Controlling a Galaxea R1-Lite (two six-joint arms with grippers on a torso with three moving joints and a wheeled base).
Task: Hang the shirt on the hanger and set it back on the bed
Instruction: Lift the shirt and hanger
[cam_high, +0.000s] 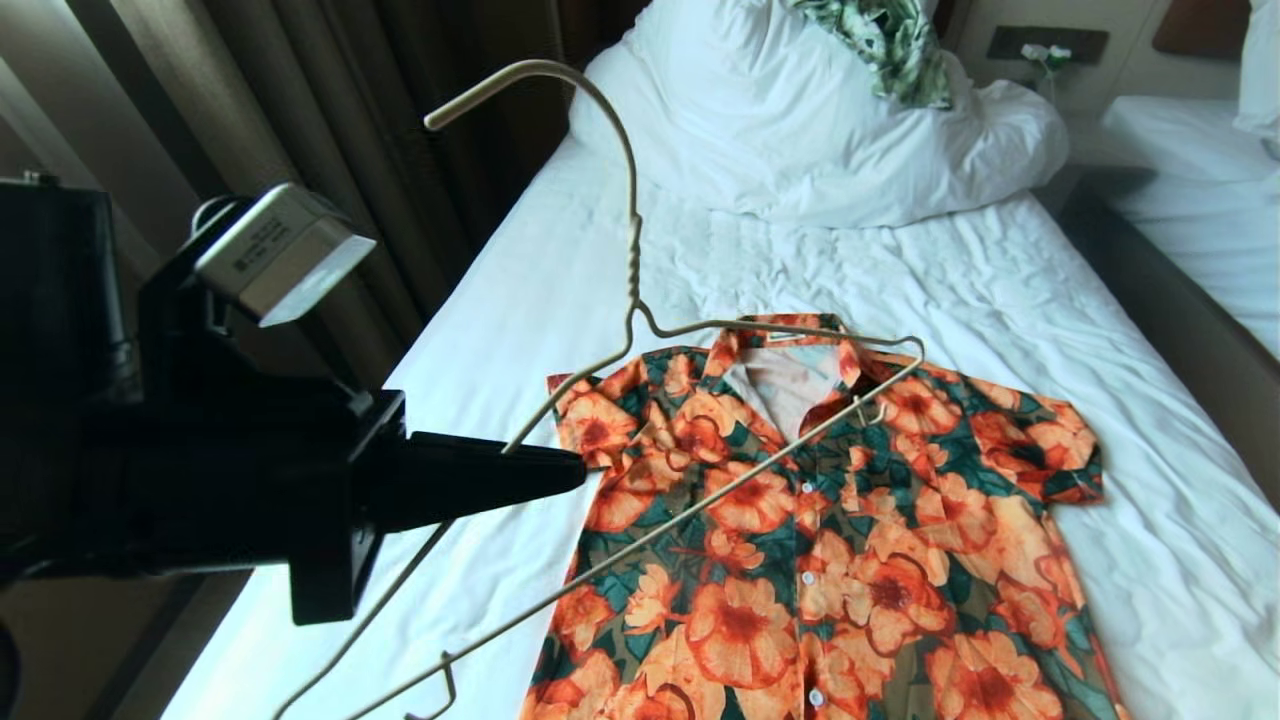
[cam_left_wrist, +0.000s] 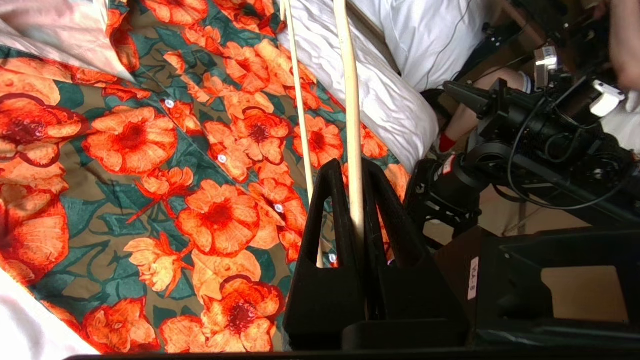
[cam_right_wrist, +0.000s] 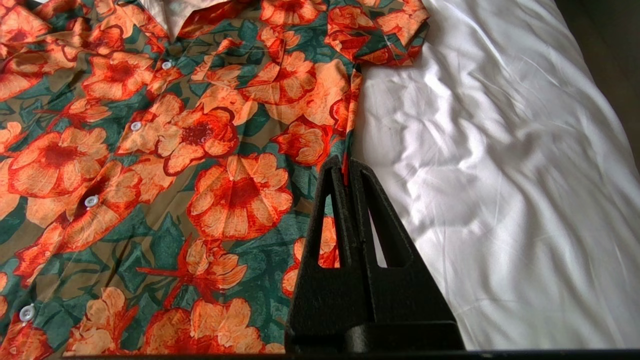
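My left end effector (cam_left_wrist: 356, 200) clamps the hanger (cam_high: 634, 270) above the shirt (cam_high: 840, 540); my right end effector (cam_right_wrist: 345, 172) is closed, empty.

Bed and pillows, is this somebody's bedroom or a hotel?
Probably a hotel room: two white-sheeted beds, this bed and a second bed beside it, heavy curtains, and a wall panel between the headboards.

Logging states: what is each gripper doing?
Left gripper: shut on the thin cream wire hanger.
Right gripper: shut, empty.
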